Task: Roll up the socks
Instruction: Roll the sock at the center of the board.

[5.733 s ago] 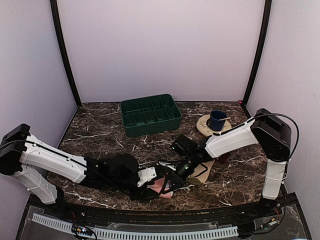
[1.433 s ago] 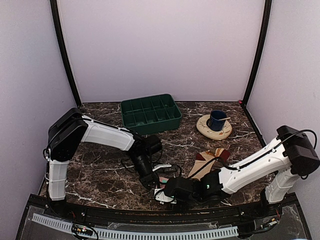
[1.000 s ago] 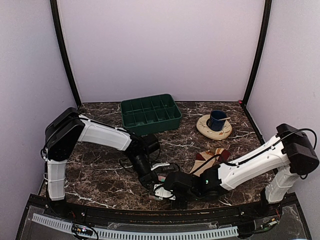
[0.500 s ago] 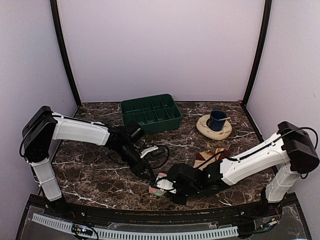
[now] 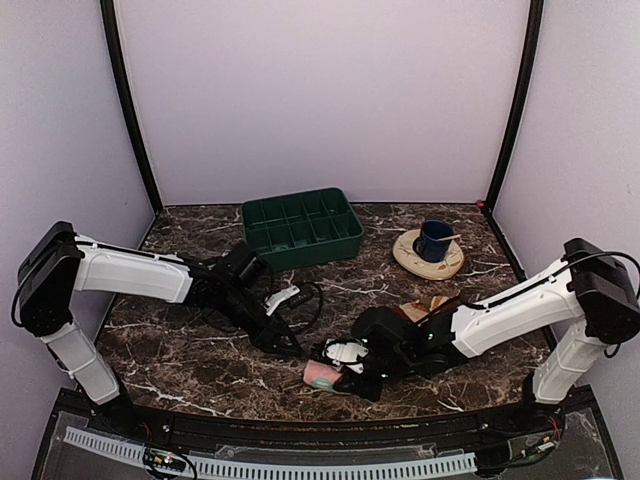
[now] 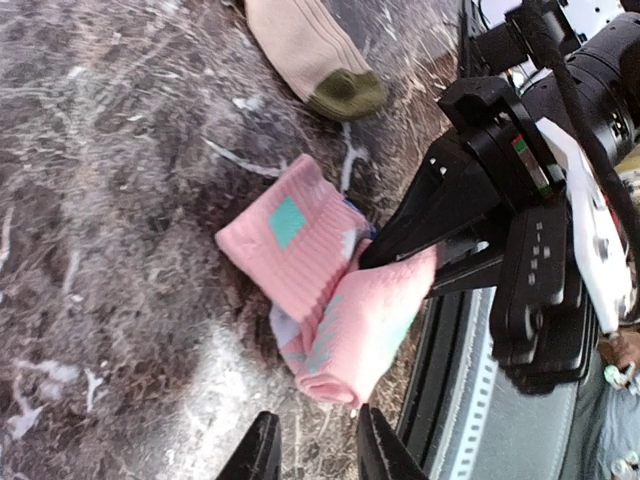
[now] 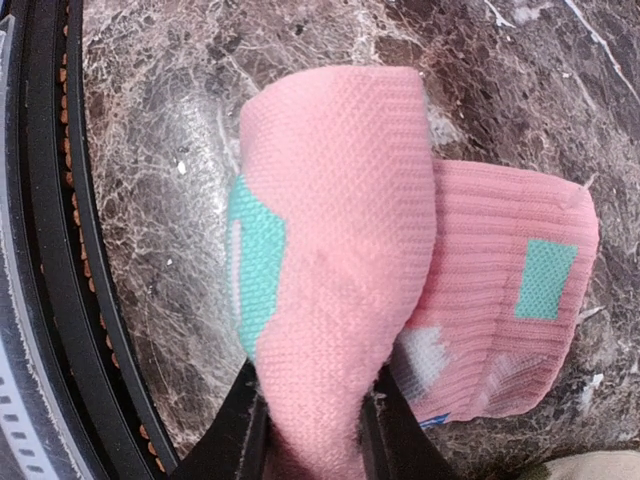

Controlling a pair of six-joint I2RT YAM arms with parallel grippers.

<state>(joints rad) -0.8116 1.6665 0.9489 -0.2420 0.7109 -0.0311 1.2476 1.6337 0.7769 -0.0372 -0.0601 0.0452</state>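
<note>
The pink sock (image 5: pixel 322 375) with teal and white patches lies folded over near the table's front edge; it also shows in the left wrist view (image 6: pixel 300 250) and the right wrist view (image 7: pixel 500 290). My right gripper (image 5: pixel 346 370) is shut on its folded-over part (image 7: pixel 330 250), with one finger (image 7: pixel 248 425) on each side. My left gripper (image 5: pixel 289 346) is open and empty, its fingertips (image 6: pixel 262 452) just short of the fold, not touching. The tan sock (image 6: pixel 305 50) with a dark toe lies beyond; in the top view it (image 5: pixel 430 304) is mostly hidden by my right arm.
A green divided tray (image 5: pixel 300 228) stands at the back centre. A blue cup (image 5: pixel 435 238) sits on a beige plate (image 5: pixel 412 256) at the back right. The black front rail (image 7: pixel 55 250) runs right beside the pink sock.
My left gripper has let go and drawn back left from the pink sock. My right gripper has stayed nearly in place, still holding the sock's fold, which now lies over the cuff.
</note>
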